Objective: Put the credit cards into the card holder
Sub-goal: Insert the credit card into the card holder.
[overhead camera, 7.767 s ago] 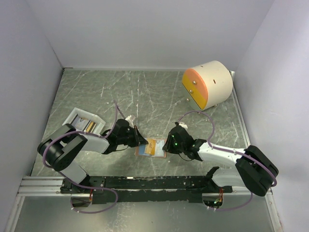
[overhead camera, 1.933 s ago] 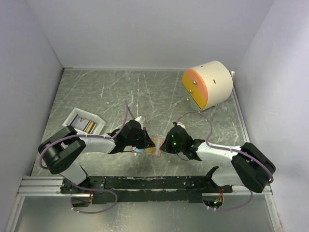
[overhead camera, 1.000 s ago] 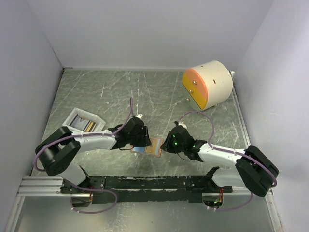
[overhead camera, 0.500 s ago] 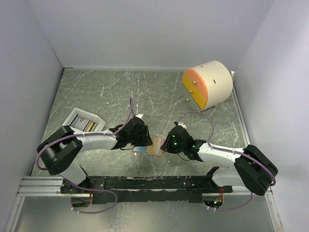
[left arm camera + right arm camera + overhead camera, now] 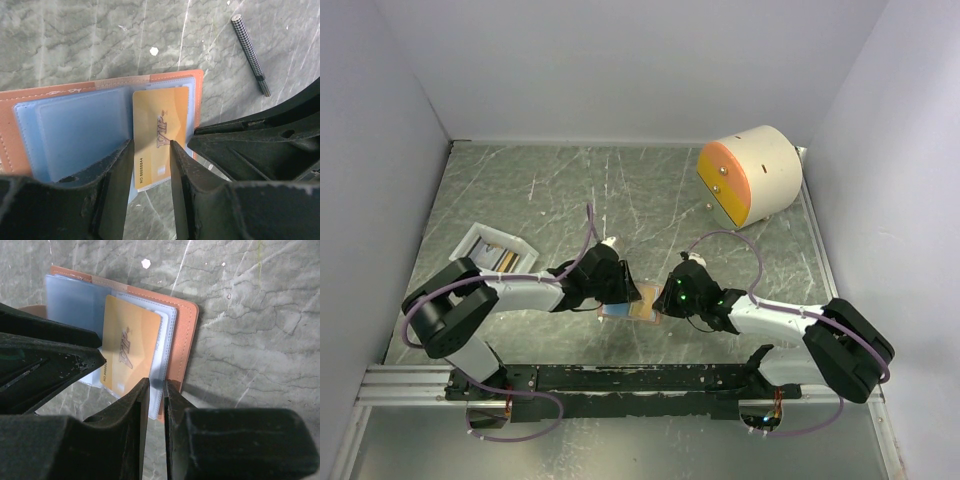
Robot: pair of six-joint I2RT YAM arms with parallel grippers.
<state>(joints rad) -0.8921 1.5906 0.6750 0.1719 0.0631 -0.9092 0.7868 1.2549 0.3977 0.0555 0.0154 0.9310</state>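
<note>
The salmon leather-like folding card holder (image 5: 183, 335) lay open on the grey-green marbled table (image 5: 570, 190), low centre of the overhead frame, its edge pinched by the right gripper (image 5: 156, 386) with narrow jaws. The left gripper (image 5: 150, 150), jaws partly apart, straddled the orange-amber plastic card (image 5: 159, 125) on its clear pockets.

We look down from high up and behind the arms, far enough away to see the whole table (image 5: 620, 190). Our two wrist cameras look almost straight down from very close. They face each other from opposite sides, and both show the same open card holder (image 5: 75, 130) and orange card (image 5: 160, 132), which look tiny from above.
</note>
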